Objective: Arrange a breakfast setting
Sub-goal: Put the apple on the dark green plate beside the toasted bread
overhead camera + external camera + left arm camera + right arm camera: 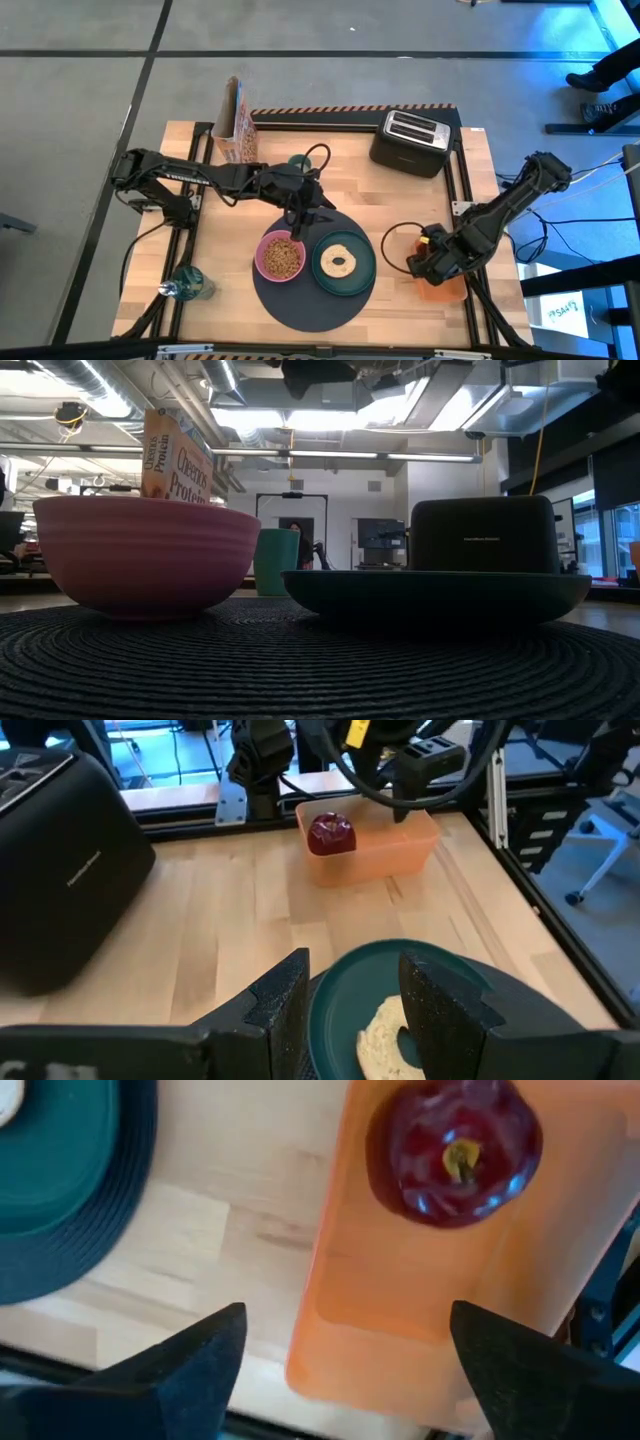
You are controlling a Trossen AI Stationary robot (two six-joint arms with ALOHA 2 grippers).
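Note:
A round dark-grey mat (300,305) lies at the table's near middle. On it stand a pink bowl (281,257) of cereal and a dark-green plate (362,270). The plate carries a pale bagel (340,262). My left gripper (350,970) hovers open over the mat's far edge, above the plate's rim (400,955), holding nothing. A dark-red fruit (455,1150) lies in the orange tray (400,1280) at the right. My right gripper (345,1320) points down over the tray, open wide and clear of the fruit. A dark-green cup (298,162) stands farther back.
A black toaster (410,140) stands at the far right, and a cereal box (235,125) at the far left. A water bottle (190,285) lies at the near left. Bare wood shows between the mat and the toaster.

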